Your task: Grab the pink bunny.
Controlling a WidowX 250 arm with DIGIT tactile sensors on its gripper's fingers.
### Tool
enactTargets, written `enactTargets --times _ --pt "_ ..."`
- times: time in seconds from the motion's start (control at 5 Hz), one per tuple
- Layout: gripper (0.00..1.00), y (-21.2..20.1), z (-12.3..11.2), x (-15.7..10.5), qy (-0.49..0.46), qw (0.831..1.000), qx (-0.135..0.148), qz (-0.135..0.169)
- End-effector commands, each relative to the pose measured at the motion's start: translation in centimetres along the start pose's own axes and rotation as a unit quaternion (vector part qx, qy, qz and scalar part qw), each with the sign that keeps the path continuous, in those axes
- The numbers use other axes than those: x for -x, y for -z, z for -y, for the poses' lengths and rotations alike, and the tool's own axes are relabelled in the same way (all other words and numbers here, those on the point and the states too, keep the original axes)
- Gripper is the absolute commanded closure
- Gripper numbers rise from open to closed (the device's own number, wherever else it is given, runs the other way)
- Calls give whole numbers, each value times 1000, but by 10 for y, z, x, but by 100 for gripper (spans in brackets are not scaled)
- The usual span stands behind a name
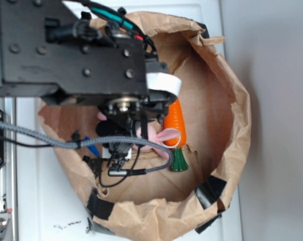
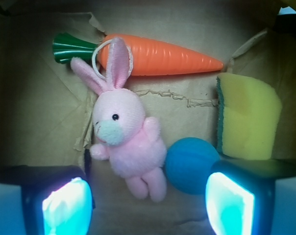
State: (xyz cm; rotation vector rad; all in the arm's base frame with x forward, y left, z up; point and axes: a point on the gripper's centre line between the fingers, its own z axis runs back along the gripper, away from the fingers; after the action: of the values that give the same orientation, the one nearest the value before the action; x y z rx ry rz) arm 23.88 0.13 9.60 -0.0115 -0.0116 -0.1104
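**Q:** Pincer (image 2: 148, 203) first: what is it doing?

**A:** Its two fingers (image 2: 64, 203) sit spread wide apart at the bottom corners of the wrist view, holding nothing, hanging above the floor of a brown paper bag (image 1: 226, 100).

**Q:** Where is the pink bunny (image 2: 131, 142)?

**A:** Lying flat on the bag floor between and just ahead of the fingers, closer to the left one. Its ears reach up to touch an orange carrot (image 2: 158, 58). A blue ball (image 2: 191, 165) sits just beside its legs, and a yellow sponge (image 2: 248, 117) lies further right.

**Q:** How would it handle?

**A:** It looks light, soft and squashy, unlikely to break. The plump body seems the best hold; ears and limbs would likely flop or slip.
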Motion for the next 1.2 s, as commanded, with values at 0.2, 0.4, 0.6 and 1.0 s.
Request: enactTargets --times 0.2,0.4,0.6,1.0 --pt "0 37 6 -9 -6 999 -5 31" --pt "0 65 6 -16 -11 999 -25 43" --pt "4 87 -7 -65 -23 997 -49 62" --pt "100 69 -7 -63 -39 997 -29 56"
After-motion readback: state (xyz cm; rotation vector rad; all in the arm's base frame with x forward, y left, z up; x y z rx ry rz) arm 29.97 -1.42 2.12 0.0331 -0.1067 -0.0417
